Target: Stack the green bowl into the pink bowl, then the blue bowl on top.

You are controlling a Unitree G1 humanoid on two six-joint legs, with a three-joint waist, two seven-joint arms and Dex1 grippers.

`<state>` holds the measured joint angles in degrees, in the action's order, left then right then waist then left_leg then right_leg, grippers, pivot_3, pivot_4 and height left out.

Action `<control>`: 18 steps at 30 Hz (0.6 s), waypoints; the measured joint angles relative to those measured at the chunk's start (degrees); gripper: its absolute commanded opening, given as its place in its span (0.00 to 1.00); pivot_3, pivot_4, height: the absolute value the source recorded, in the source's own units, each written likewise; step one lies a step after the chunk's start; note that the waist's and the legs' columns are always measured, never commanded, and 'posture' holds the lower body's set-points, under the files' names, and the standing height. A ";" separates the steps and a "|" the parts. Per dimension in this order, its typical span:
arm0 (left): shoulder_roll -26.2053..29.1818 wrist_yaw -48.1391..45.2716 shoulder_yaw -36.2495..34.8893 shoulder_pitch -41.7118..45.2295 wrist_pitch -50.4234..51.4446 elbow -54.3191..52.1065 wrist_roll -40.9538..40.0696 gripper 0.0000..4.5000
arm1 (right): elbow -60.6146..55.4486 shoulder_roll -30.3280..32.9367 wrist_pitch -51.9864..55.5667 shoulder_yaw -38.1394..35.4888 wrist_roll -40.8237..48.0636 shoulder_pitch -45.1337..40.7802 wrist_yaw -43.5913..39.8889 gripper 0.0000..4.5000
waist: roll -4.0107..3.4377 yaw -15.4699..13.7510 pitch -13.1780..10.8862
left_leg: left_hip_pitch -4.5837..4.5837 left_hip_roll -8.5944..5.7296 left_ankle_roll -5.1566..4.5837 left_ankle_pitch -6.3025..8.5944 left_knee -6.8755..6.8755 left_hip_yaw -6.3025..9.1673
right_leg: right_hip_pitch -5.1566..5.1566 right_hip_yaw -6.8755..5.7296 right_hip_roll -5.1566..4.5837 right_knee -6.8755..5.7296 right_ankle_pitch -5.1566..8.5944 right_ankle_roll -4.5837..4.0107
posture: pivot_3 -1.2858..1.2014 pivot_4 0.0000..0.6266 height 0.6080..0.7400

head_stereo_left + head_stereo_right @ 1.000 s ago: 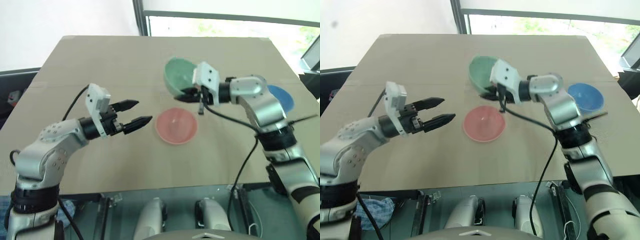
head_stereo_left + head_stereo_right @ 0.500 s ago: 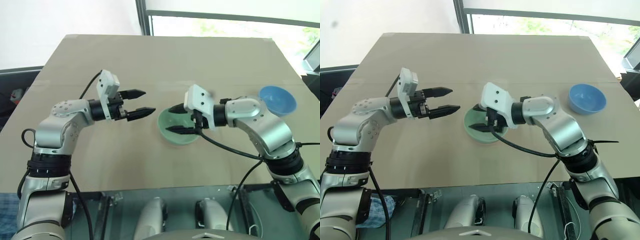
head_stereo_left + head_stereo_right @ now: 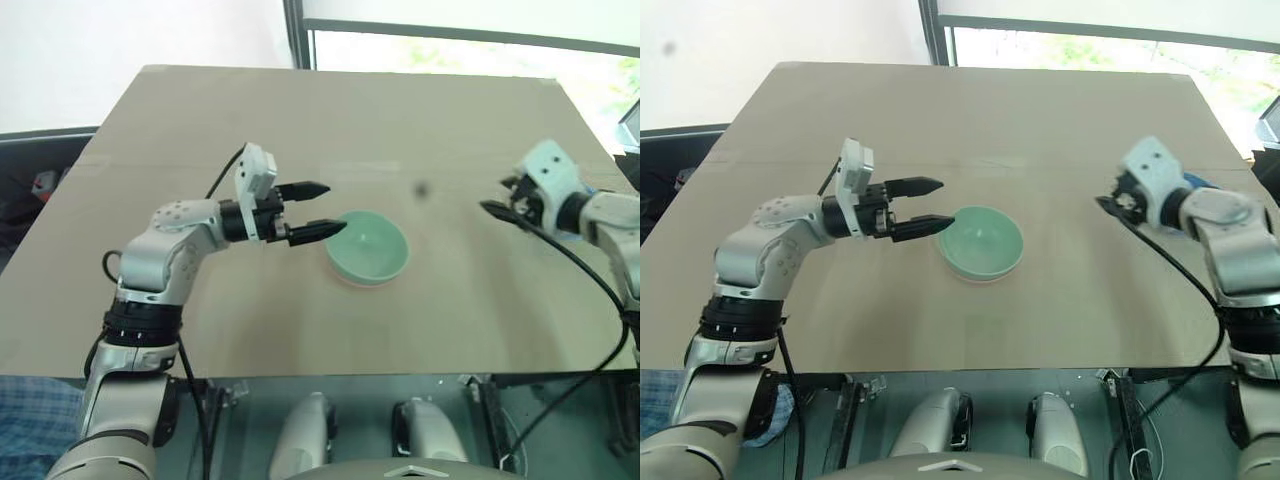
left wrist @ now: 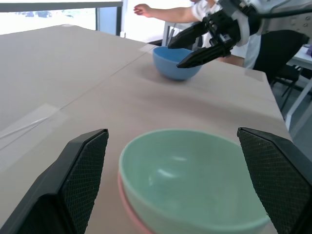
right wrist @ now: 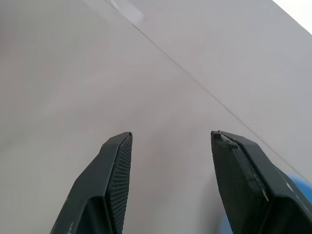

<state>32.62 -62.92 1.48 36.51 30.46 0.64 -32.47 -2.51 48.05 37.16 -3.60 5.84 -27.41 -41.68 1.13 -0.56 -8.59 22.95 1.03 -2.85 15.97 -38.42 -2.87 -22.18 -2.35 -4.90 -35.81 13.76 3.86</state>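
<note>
Left pincer (image 3: 318, 210) is wide open and empty, pointing level toward the green bowl (image 3: 368, 245), fingertips just beside its near rim, not touching as far as the head views show. Left wrist view shows a clear gap only at the left finger; the right finger overlaps the bowl's right rim in view. Green bowl sits nested inside the pink bowl (image 4: 127, 204); only a thin pink rim shows under it, at mid-surface. Right pincer (image 3: 1110, 203) is out at the right side of the surface (image 3: 300, 130), jaws parted, holding nothing. Right wrist view shows its two fingers (image 5: 109, 180) spread over bare surface, with a sliver of blue at the frame corner. Blue bowl (image 4: 176, 61) is upright on the surface near the right edge, well apart from the green/pink stack; in the head views it is mostly hidden behind the right wrist, just a blue edge peeking out. From the left wrist view the right pincer hovers just in front of the blue bowl, tips near its rim; can't tell whether they touch. A person's arm (image 4: 165, 12) shows past the far edge of the surface in that same view.
</note>
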 measured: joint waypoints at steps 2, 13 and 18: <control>-0.74 -0.24 0.82 0.82 -0.34 0.15 0.46 1.00 | 2.18 0.19 -1.14 -1.30 -0.31 0.90 0.88 0.59 | 0.00 0.25 0.00 | -0.08 0.01 0.00 0.00 -0.01 -0.06 | 0.01 0.08 0.00 0.00 0.00 0.00 | 0.52 0.24 1.00; -4.12 -2.87 3.18 4.14 -1.48 2.95 2.06 1.00 | 17.94 -1.81 -11.71 0.48 -3.19 1.30 3.01 0.59 | -0.01 0.54 0.00 | -0.08 0.05 0.00 -0.01 -0.09 -0.05 | 0.03 0.11 0.00 0.00 0.00 0.01 | 0.52 0.24 1.00; -4.13 -3.21 3.18 4.22 -1.75 3.27 2.42 1.00 | 26.83 -2.31 -17.08 1.92 -5.12 -1.60 3.13 0.41 | -0.01 0.51 0.00 | -0.08 0.08 0.00 -0.01 -0.10 -0.03 | 0.04 0.09 -0.01 0.05 0.00 0.01 | 0.52 0.24 1.00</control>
<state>28.49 -66.13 4.66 40.73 28.71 3.91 -30.05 24.32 45.74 20.08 -1.68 0.73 -29.01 -38.55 1.13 -0.05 -8.58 22.88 1.11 -2.85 15.97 -38.52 -2.90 -22.14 -2.26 -4.91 -35.77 13.76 3.87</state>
